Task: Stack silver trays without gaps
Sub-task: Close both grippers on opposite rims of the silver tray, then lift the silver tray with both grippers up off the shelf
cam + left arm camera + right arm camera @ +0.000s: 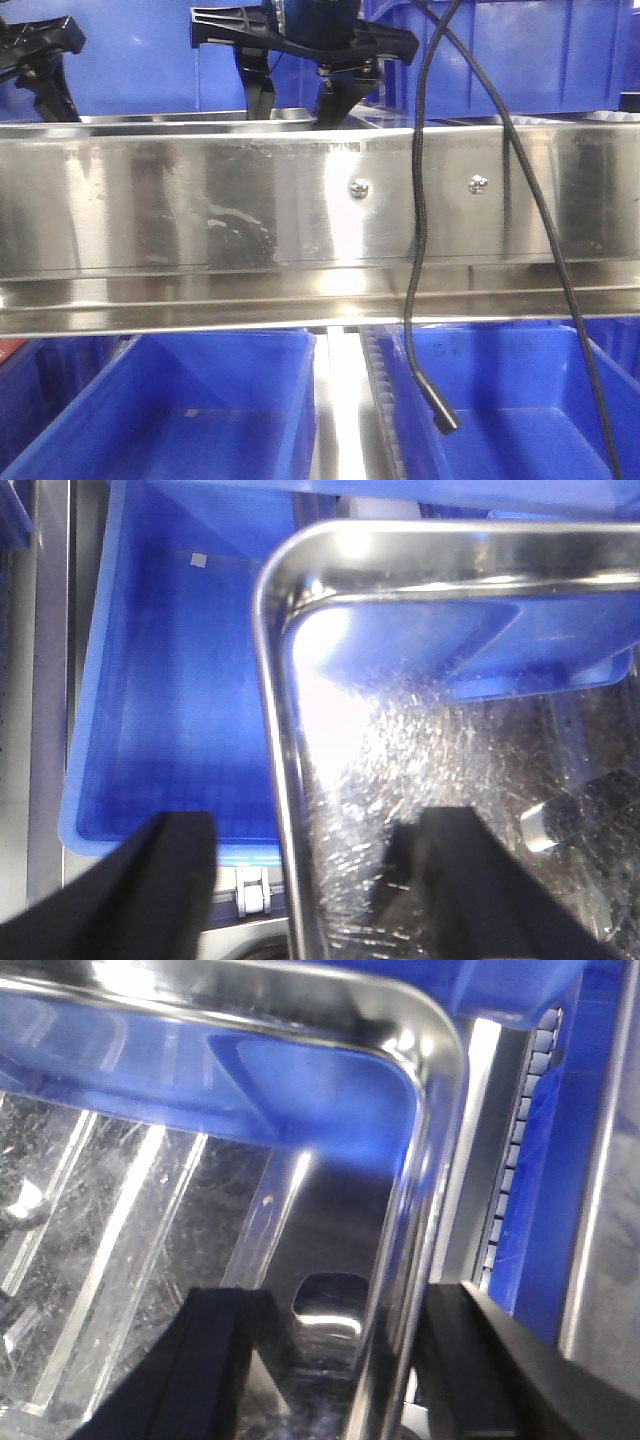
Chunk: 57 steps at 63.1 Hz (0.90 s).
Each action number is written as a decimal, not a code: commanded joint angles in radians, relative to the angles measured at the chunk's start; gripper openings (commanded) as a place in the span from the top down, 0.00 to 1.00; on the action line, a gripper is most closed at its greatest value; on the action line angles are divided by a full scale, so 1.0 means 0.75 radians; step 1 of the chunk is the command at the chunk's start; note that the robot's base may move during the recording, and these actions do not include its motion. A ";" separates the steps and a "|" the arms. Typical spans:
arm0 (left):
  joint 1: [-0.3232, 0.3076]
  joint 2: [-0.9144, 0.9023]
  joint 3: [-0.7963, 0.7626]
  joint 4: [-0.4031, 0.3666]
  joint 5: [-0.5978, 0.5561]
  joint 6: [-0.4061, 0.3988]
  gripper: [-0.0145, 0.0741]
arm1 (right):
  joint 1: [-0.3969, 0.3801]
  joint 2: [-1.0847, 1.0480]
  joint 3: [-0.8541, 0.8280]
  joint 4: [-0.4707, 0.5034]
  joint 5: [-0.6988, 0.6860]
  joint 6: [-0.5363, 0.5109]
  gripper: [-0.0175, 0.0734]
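Front view: tray (180,118) is mostly hidden behind rail (250,200); only a thin rim strip is seen. Wrist views: tray is cut off by frame edges on two sides. Whether another tray lies beneath cannot be told.

A tray (180,117) lies behind the rail (250,200), with bins (170,430) below.

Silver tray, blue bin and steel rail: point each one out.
silver tray (450,552), left wrist view, far rim.
blue bin (170,700), left wrist view, bare floor.
steel rail (250,200), front view, flat face.
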 commanded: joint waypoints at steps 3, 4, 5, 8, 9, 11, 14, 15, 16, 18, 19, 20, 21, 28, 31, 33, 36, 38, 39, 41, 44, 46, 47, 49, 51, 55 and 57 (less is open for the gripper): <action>-0.006 0.001 -0.010 0.001 -0.002 -0.004 0.62 | 0.002 0.014 -0.012 -0.020 0.006 0.001 0.54; -0.006 0.001 -0.010 0.001 -0.002 -0.004 0.63 | 0.002 0.014 -0.012 -0.020 0.006 0.001 0.56; -0.006 0.001 -0.010 0.001 -0.002 -0.004 0.66 | 0.002 0.014 -0.012 -0.020 0.006 0.001 0.58; -0.006 0.001 -0.010 0.001 -0.002 -0.004 0.73 | 0.002 0.014 -0.012 -0.020 0.006 0.001 0.62; -0.006 0.001 -0.010 0.001 -0.002 -0.004 0.75 | 0.002 0.014 -0.012 -0.020 0.006 0.001 0.64; -0.006 0.001 -0.010 0.001 -0.002 -0.004 0.79 | 0.002 0.014 -0.012 -0.020 0.006 0.001 0.67; -0.006 0.001 -0.010 0.001 -0.004 -0.004 0.84 | 0.002 0.014 -0.012 -0.020 0.006 0.001 0.72; -0.006 0.001 -0.010 0.001 -0.006 -0.004 0.85 | 0.002 0.014 -0.012 -0.020 0.006 0.001 0.73; -0.006 0.001 -0.010 0.001 -0.006 -0.004 0.86 | 0.002 0.014 -0.012 -0.020 0.006 0.001 0.75; -0.006 0.001 -0.010 0.001 -0.006 -0.004 0.87 | 0.002 0.014 -0.012 -0.020 0.006 0.001 0.77; -0.006 0.001 -0.010 0.001 -0.006 -0.004 0.86 | 0.002 0.014 -0.012 -0.020 0.006 0.001 0.78; -0.006 0.001 -0.010 0.001 -0.006 -0.004 0.86 | 0.002 0.014 -0.012 -0.020 0.006 0.001 0.79; -0.006 0.001 -0.010 0.001 -0.007 -0.004 0.86 | 0.002 0.014 -0.012 -0.020 0.006 0.001 0.80; -0.006 0.001 -0.010 0.001 -0.009 -0.004 0.85 | 0.002 0.014 -0.012 -0.020 0.006 0.001 0.86; -0.006 0.001 -0.010 0.001 -0.009 -0.004 0.85 | 0.002 0.014 -0.012 -0.020 0.006 0.001 0.88; -0.006 0.001 -0.010 0.001 -0.009 -0.004 0.85 | 0.002 0.014 -0.012 -0.020 0.006 0.001 0.90; -0.006 0.001 -0.010 0.001 -0.007 -0.004 0.85 | 0.002 0.014 -0.012 -0.020 0.006 0.001 0.89; -0.006 0.001 -0.010 0.001 -0.004 -0.004 0.85 | 0.002 0.014 -0.012 -0.020 0.006 0.001 0.89; -0.006 0.001 -0.010 0.001 -0.004 -0.004 0.85 | 0.002 0.014 -0.012 -0.020 0.006 0.001 0.89; -0.006 0.001 -0.010 0.001 0.004 -0.004 0.85 | 0.002 0.014 -0.012 -0.020 0.006 0.001 0.89; -0.006 0.001 -0.010 0.001 0.009 -0.004 0.85 | 0.004 0.014 -0.012 -0.020 0.006 0.001 0.89; -0.006 0.001 -0.010 0.001 0.009 -0.004 0.85 | 0.004 0.014 -0.012 -0.020 0.006 0.001 0.89; -0.006 0.001 -0.010 0.001 0.009 -0.004 0.85 | 0.006 0.014 -0.012 -0.020 0.006 0.001 0.89; -0.006 0.001 -0.010 -0.001 0.014 -0.004 0.85 | 0.007 0.014 -0.012 -0.023 0.009 0.004 0.89; -0.006 0.001 -0.010 -0.004 0.017 -0.004 0.85 | 0.010 0.014 -0.012 -0.027 0.016 0.011 0.89; -0.006 -0.008 -0.010 -0.007 0.026 -0.004 0.85 | 0.021 0.009 -0.012 -0.056 0.019 0.020 0.89; -0.006 -0.015 -0.010 -0.007 0.026 -0.004 0.85 | 0.032 0.006 -0.012 -0.078 0.019 0.030 0.89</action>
